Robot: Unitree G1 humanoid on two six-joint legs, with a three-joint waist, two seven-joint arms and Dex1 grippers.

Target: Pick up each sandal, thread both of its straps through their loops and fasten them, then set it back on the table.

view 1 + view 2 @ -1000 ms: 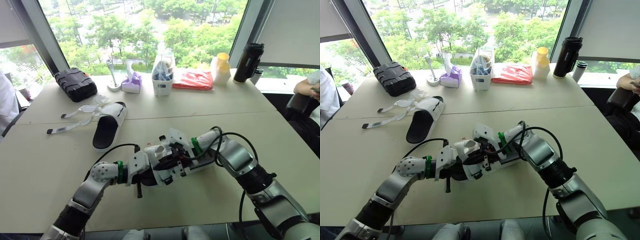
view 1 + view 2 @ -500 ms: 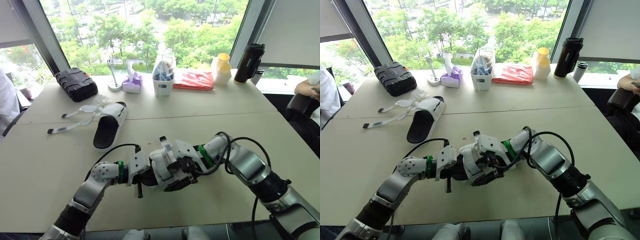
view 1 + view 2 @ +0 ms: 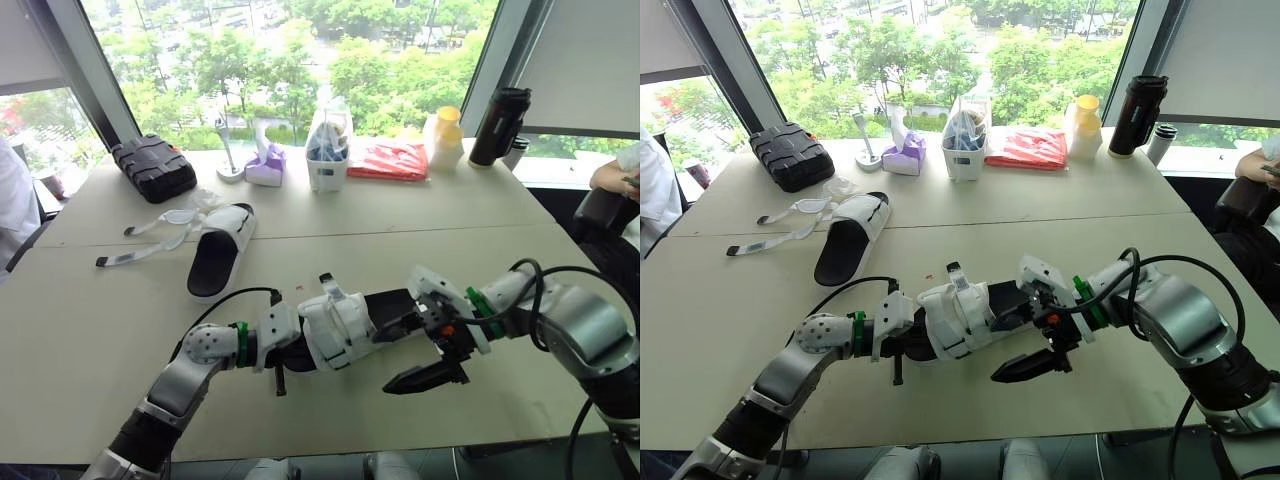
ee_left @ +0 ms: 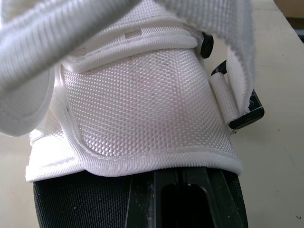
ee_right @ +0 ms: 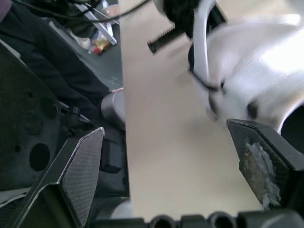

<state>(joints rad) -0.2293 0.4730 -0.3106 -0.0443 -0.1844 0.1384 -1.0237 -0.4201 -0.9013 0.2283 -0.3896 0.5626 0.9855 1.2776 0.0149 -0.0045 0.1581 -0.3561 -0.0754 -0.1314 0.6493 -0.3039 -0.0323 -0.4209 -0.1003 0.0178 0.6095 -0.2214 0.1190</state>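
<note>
a white-strapped sandal (image 3: 335, 328) with a black sole has the left gripper's closed fingers tucked in under its straps, low over the table (image 3: 110, 330) and well in front of the white caddy (image 3: 325, 160) at the window edge. the right gripper (image 5: 165, 127) is seen in front of the caddy and a little to its right, just beside that sandal, its jaws spread wide with nothing between them. the second sandal (image 3: 218, 250) is laid flat on the table in front of the caddy and to its left, its loose straps (image 3: 150, 240) trailing away leftward.
</note>
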